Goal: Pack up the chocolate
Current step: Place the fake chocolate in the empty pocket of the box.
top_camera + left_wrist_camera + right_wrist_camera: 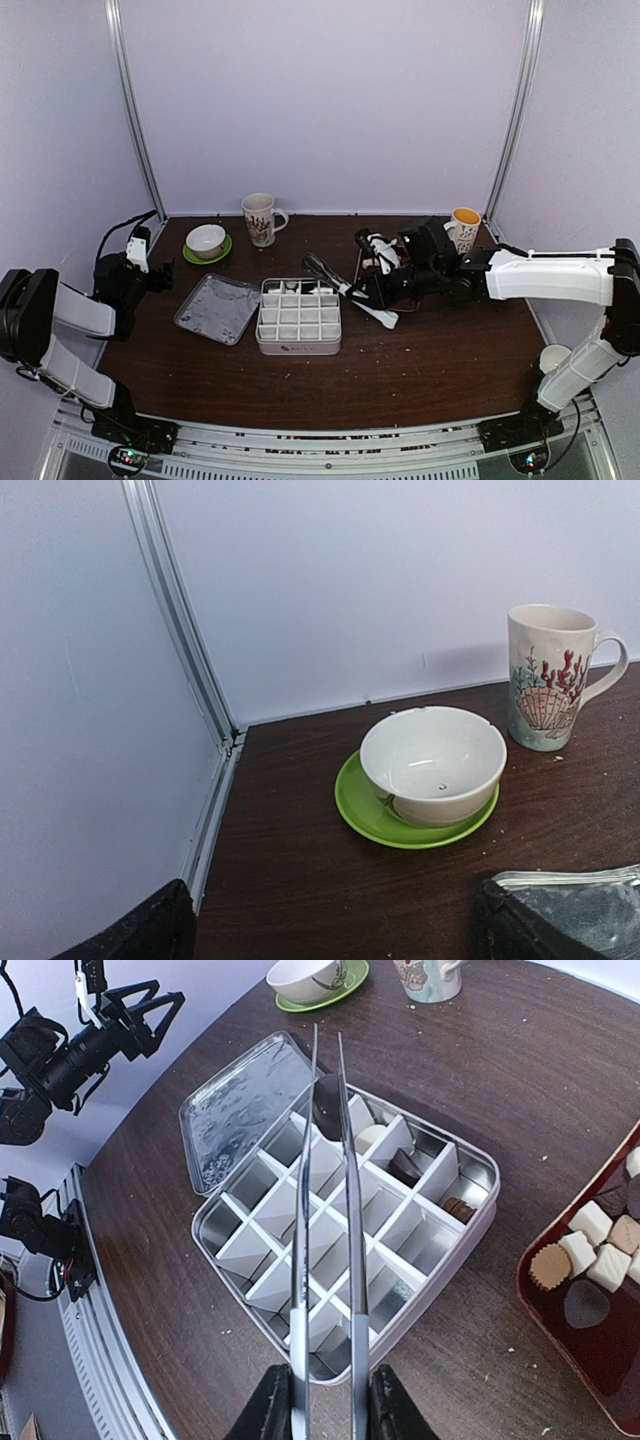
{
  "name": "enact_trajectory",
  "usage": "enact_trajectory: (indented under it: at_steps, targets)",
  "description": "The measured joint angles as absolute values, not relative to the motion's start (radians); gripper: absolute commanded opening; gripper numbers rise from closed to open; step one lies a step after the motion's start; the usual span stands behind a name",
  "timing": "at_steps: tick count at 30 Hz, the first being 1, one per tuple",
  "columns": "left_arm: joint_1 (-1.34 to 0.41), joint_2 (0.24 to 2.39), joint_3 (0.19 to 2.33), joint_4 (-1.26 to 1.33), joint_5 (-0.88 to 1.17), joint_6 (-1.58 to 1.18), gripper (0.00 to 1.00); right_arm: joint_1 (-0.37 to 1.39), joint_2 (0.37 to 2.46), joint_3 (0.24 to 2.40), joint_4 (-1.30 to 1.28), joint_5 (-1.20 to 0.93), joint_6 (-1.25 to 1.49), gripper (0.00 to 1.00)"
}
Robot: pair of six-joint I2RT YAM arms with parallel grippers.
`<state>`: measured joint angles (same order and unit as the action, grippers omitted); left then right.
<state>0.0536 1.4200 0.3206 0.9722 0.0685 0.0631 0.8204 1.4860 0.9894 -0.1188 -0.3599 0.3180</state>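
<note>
My right gripper (325, 1402) is shut on the white handles of metal tongs (300, 1260). The tong tips pinch a dark chocolate (327, 1112) above the far cells of the divided tin (440, 1270). Inside the tin lie a white piece (371, 1138), a dark piece (405, 1167) and a tan piece (458, 1208). More chocolate (590, 1222) sits in a dark red tray (560, 1345) to the right. In the top view the right gripper (375, 291) hovers right of the tin (298, 346). My left gripper (150, 266) is open and empty at the far left.
The tin's lid (217, 308) lies left of the tin. A white bowl (432, 763) on a green saucer (365, 815) and a shell-patterned mug (548, 675) stand at the back left. Another mug (464, 228) stands back right. A white cup (553, 357) sits by the right arm's base.
</note>
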Motion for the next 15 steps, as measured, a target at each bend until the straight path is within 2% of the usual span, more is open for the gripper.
enact_trajectory:
  at_steps: [15]
  targets:
    - [0.054,1.42,0.321,0.972,0.068,0.063,0.98,0.896,1.74,1.133,-0.048,-0.358,0.319,0.14]
